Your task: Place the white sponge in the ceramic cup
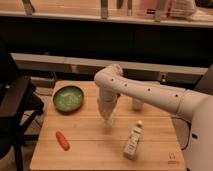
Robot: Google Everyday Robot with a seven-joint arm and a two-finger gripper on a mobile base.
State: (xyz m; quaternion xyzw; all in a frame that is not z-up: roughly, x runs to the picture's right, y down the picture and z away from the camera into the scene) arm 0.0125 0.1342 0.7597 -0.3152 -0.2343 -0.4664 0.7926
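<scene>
In the camera view, the gripper (108, 119) hangs down from the bent white arm (150, 94). Its tip is well above the middle of the wooden surface (90, 152). It points straight down. I think that is because this is the easy way to carry a soft thing and drop it into a cup from above.

I cannot tell if the gripper is closed, let go, or holding something. Its tip shows only as a pale shape. I cannot pick out the white sponge by itself. It does not lie in plain sight on the surface, so it may be at the gripper's tip, but that is a guess.

The ceramic cup (137, 104) stands upright, near the gripper, to its right and a bit farther back, partly behind the arm. The green bowl (68, 97) sits at the left. An orange carrot-like thing (62, 140) lies near left, and a white bottle (132, 143) lies on its side near right.
</scene>
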